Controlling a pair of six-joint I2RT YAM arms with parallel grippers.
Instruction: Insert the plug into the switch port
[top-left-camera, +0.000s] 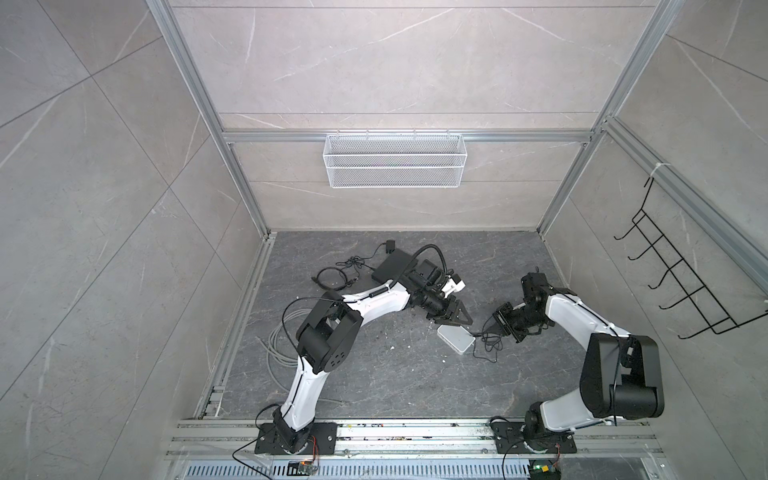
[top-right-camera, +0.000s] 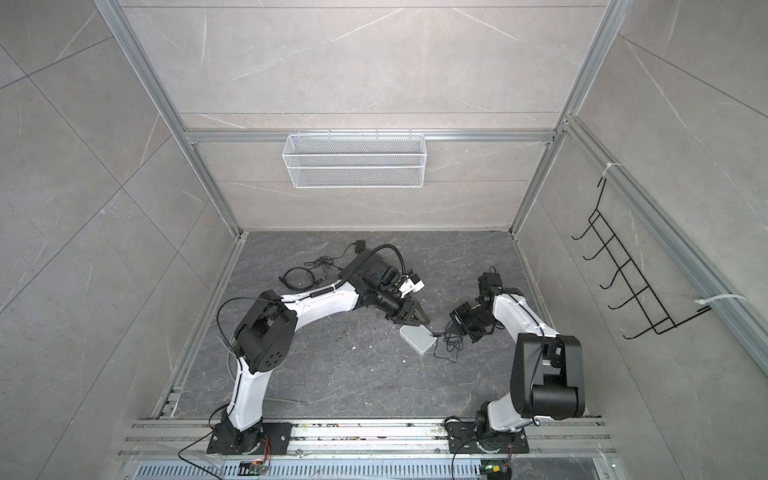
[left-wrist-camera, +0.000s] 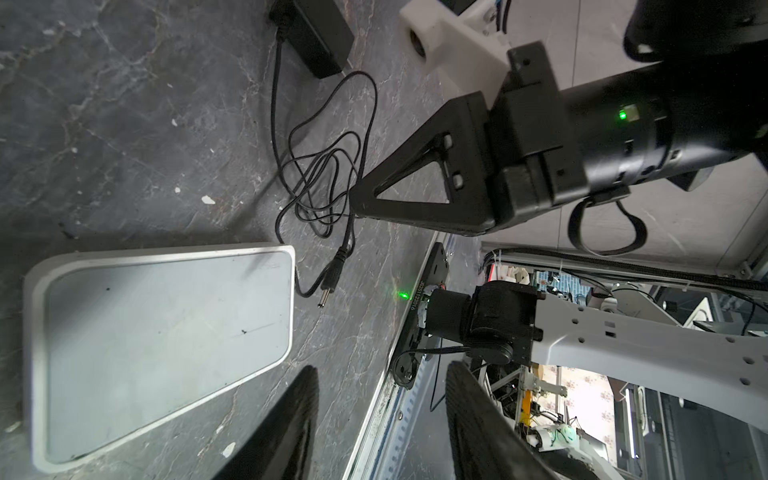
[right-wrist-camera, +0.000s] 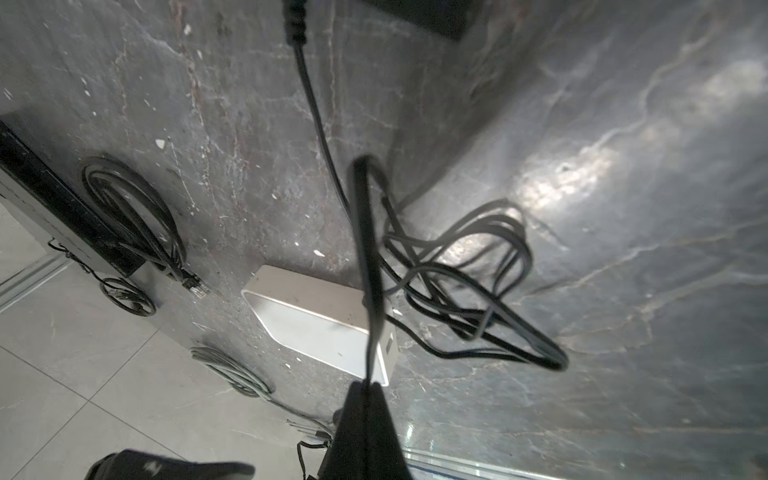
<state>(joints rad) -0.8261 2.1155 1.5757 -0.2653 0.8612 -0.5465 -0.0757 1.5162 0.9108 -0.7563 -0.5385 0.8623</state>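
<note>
Plug, small, black and round (left-wrist-camera: 336, 268), hangs just right of the flat white plastic switch box (left-wrist-camera: 166, 345), not in yet. Right gripper (left-wrist-camera: 358, 208) pinches its thin black cord (right-wrist-camera: 365, 249). Left gripper (left-wrist-camera: 382, 370) waits loose and empty.

In both top views the lower middle of the desk (top-left-camera: 395, 386) is bare and gives broad room to pass, and so does its upper right corner. The tight spot is right of centre. There the left gripper (top-left-camera: 461, 322) hangs just over the switch (top-left-camera: 456, 340), and the right gripper (top-left-camera: 487, 331) sits close at the switch's right corner. Its pinched black cable (top-left-camera: 488, 351) is tangled on the desk beside it. The upper left is crowded by a flat black box (top-left-camera: 390, 266) and a coiled black lead (top-left-camera: 332, 278). A grey cable bundle (top-left-camera: 276, 351) lines the left edge.
</note>
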